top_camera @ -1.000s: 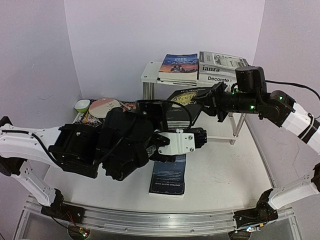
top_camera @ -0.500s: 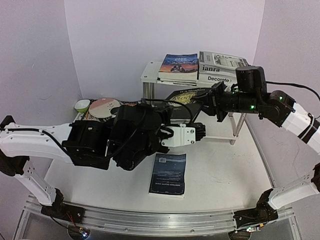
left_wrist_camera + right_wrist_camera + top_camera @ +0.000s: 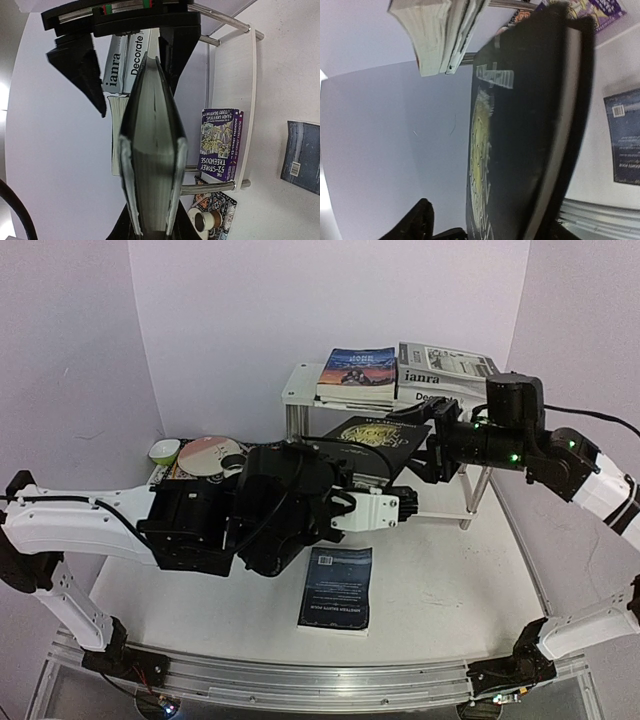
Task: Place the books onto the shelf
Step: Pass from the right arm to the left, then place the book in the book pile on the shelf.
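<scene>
**Left gripper** [image 3: 152, 150]: both fingers [image 3: 125, 160] are pressed onto the covers of the black hardback book with a gold emblem [image 3: 378, 436], clamped at its near end. In the left wrist view the page edge runs straight out between the pads. The black book is held off the table, cover tilted up, at 12 o'clock from this gripper in the top view.

**Right gripper** [image 3: 438, 443]: at 1 o'clock from the left gripper, at the book's opposite end. The jaws stand apart, one on either side of the book. One finger shows a clear gap to the cover. The other sits close, and I cannot tell whether it touches.

**Small two-tier shelf of white boards on chrome tube legs** [image 3: 294, 393]: at 12 o'clock, just behind the held book.
- Top board, left: blue-covered book [image 3: 357, 368] on a short stack.
- Top board, right: grey-white "janra" book [image 3: 440, 362] lying on the thick white "Decorate" book [image 3: 136, 55].
- Lower board: purple "52-Storey Treehouse" paperback [image 3: 220, 145], lying flat.

**Table:**
- Dark blue book [image 3: 337, 587] lies flat at 7 o'clock from the left gripper, well apart from the shelf.
- Small green-and-white bowl [image 3: 164, 450] and round pink-and-white plate [image 3: 208, 453] sit side by side at 9 to 10 o'clock.
- Patterned placemat [image 3: 220, 207] lies just beside the shelf leg.
</scene>
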Available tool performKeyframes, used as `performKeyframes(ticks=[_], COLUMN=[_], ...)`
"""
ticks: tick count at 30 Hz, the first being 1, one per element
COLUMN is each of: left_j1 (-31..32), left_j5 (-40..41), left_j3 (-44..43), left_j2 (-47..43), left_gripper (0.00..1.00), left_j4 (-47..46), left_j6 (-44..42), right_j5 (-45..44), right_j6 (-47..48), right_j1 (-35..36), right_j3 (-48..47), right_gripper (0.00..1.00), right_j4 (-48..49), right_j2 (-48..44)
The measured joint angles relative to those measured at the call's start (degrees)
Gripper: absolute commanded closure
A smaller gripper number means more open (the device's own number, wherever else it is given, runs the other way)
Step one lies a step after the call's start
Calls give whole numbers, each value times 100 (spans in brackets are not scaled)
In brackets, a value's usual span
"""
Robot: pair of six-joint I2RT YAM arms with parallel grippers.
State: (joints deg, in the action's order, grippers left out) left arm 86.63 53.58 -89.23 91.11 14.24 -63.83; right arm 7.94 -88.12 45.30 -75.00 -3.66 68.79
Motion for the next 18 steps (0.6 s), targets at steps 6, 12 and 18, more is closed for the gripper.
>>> performKeyframes(ticks=[6,12,18], left_j1=[105,249,345], left_j5=[-94,-22,195], left_j3=[-170,-374,-417], left_j2=[48,48,46], left_gripper=[100,100,100], left_j4=[227,382,398], left_j6=[-404,-616,-774], right_j5=[-186,-822,-1397], right_j6=[348,1355,2234], right_j1=[24,26,26], right_j3=[516,586,588], right_gripper=[8,7,7], right_j4=[72,-588,-1386], right_j2=[-713,-1539,-2081])
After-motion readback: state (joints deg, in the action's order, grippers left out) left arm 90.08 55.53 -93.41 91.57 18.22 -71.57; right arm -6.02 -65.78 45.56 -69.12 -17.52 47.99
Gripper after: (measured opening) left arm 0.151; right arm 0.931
